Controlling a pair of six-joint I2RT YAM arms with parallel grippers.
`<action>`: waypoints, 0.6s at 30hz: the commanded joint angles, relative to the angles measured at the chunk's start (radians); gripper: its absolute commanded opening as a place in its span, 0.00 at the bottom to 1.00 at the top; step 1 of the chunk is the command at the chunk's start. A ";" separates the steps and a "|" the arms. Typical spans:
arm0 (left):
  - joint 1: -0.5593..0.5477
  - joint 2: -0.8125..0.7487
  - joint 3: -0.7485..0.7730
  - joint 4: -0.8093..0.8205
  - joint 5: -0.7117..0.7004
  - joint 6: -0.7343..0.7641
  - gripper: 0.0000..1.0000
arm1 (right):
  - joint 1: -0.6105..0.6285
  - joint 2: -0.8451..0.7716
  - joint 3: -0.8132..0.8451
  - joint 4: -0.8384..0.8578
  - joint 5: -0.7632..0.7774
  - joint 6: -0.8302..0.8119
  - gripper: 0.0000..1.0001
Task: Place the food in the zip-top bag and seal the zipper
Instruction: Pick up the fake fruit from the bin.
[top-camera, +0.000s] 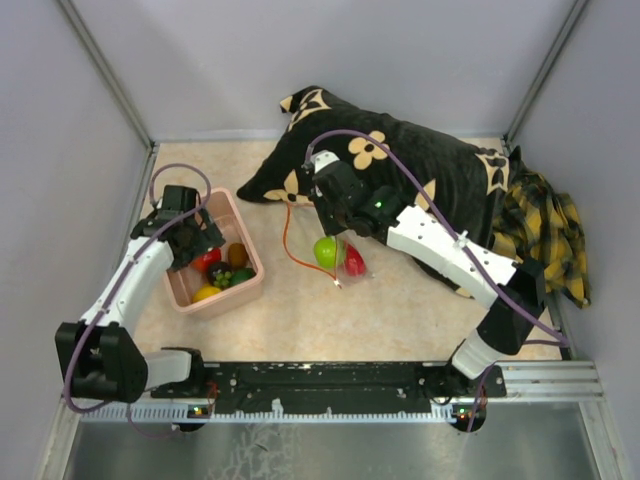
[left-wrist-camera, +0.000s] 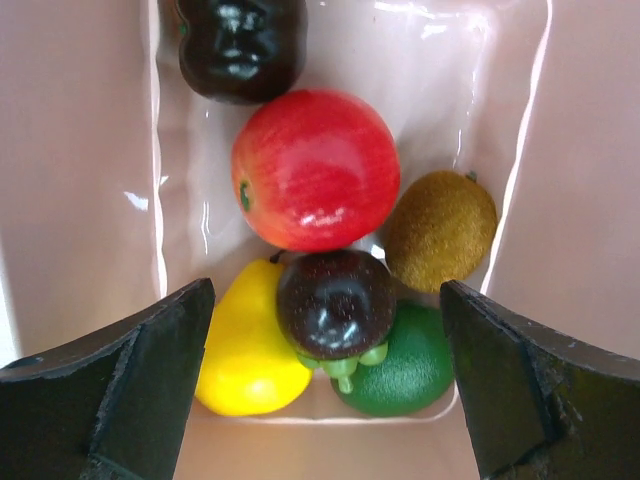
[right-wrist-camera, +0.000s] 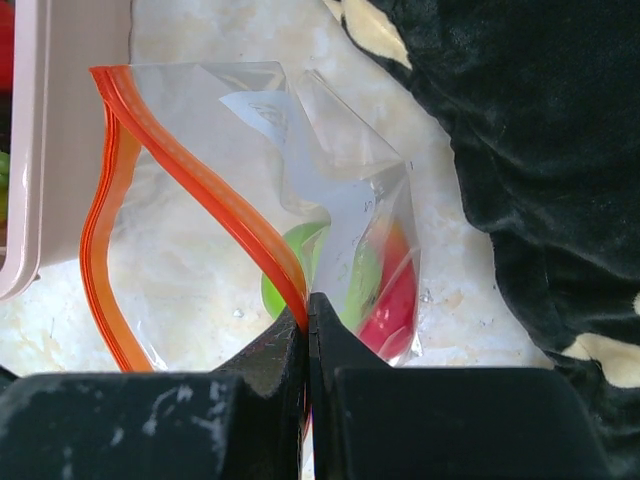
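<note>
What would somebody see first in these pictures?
Bright toy food in the pink tub on the left, a red apple among it, with the open left gripper above. Mid-table, the right gripper pinches the orange zipper of the zip-top bag; a green piece and a red piece sit inside.

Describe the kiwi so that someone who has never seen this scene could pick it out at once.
Find the pink tub on the table's left side, under the open left gripper. Among the toy fruits inside, the kiwi lies by one side wall, beside the red apple. It alone is dull, speckled brown; its neighbours are glossy.
</note>
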 joint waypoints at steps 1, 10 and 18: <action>0.040 0.043 -0.019 0.089 0.019 0.035 0.99 | -0.008 -0.045 -0.001 0.053 -0.014 -0.018 0.00; 0.068 0.158 0.009 0.185 0.017 0.054 0.99 | -0.009 -0.032 -0.004 0.063 -0.028 -0.031 0.00; 0.070 0.284 0.046 0.150 0.030 0.063 0.99 | -0.011 -0.031 -0.019 0.084 -0.038 -0.032 0.00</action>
